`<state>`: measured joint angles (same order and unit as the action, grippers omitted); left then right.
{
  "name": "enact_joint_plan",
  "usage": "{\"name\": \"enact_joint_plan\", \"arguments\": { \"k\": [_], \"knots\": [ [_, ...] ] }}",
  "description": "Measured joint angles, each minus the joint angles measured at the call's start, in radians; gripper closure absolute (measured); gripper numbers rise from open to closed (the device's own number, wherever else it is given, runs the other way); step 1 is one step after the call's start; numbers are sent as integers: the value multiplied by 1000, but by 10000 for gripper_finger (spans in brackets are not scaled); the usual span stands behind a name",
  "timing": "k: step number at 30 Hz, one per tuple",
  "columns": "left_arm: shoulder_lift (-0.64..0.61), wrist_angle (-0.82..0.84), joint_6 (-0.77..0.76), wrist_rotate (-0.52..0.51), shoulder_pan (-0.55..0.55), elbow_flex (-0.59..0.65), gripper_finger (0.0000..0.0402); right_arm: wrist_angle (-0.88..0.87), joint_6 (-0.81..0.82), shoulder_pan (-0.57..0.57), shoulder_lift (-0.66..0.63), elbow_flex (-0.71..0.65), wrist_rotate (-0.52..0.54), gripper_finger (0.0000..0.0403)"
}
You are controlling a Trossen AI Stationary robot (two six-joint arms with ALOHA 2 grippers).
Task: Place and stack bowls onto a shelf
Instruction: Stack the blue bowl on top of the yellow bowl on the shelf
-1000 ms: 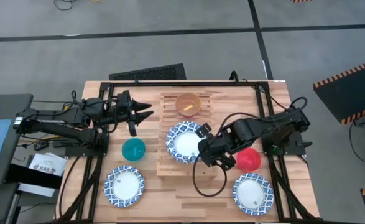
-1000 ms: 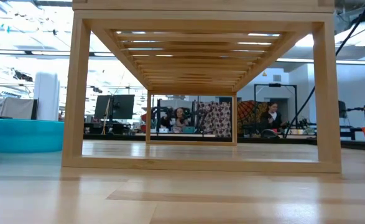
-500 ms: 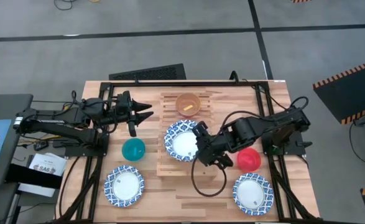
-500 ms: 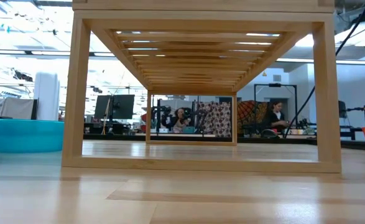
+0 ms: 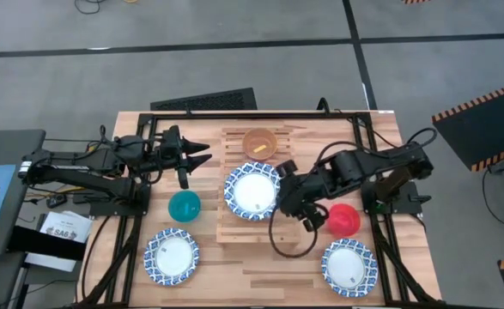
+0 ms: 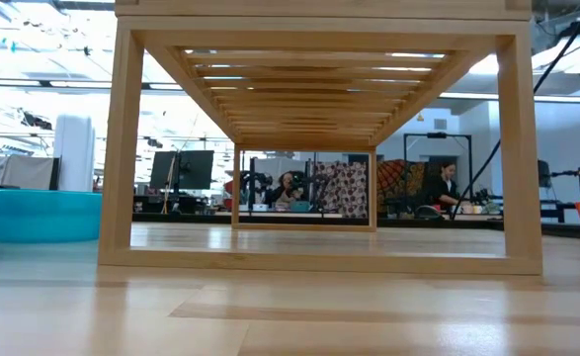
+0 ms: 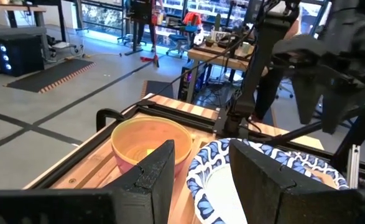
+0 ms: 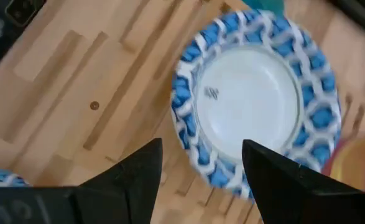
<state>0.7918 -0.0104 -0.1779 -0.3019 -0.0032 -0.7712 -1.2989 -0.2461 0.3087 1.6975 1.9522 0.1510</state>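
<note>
The shelf, a rack of pale wooden slats, stands mid-table. On it rests a wide blue-patterned bowl, and behind that an orange bowl. My right gripper is open just off the patterned bowl's right rim, with nothing between its fingers. My left gripper hovers open left of the shelf, pointing at the orange bowl. On the tabletop sit a teal bowl, a red bowl and two more patterned bowls.
A black frame runs along the table's edges. A black cable loops over the shelf's near right corner. In the low view the shelf's legs stand in front, and people sit in the room behind.
My right gripper has opened and let go of the patterned bowl's rim, then risen a little. The bowl has shifted slightly toward the far left and now lies on the shelf. My left arm has kept still.
</note>
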Motion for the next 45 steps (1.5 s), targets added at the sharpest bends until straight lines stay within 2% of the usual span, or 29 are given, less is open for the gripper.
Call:
{"name": "enact_joint_plan", "arguments": {
  "k": [6, 11, 18, 21, 25, 27, 30, 34, 45],
  "knots": [
    [0, -1, 0, 0, 0, 0, 265, -87, 175, -17, -60, -23, -40, 177],
    [0, -4, -9, 7, 0, 0, 265, 1, 333, -23, -236, -273, -22, 213],
    [-1, -4, -20, 83, 0, 0, 265, 378, 618, -35, -556, -763, 12, 245],
    [-1, -4, -29, 93, 0, 0, 265, 583, 713, -37, -667, -920, 95, 249],
    [-1, -12, -18, 94, 0, 0, 265, 899, 743, -38, -762, -1066, 279, 249],
    [-1, -12, -8, 109, 0, 0, 265, 1035, 730, -44, -789, -1115, 332, 248],
    [-1, -13, -6, 175, 0, 0, 265, 1148, 686, -62, -797, -1144, 344, 249],
    [-1, -35, -30, 239, -1, 0, 265, 1208, 625, -88, -794, -1146, 343, 250],
    [-1, -71, -68, 237, 0, 0, 265, 1296, 577, -127, -794, -1146, 295, 251]
  ]
}}
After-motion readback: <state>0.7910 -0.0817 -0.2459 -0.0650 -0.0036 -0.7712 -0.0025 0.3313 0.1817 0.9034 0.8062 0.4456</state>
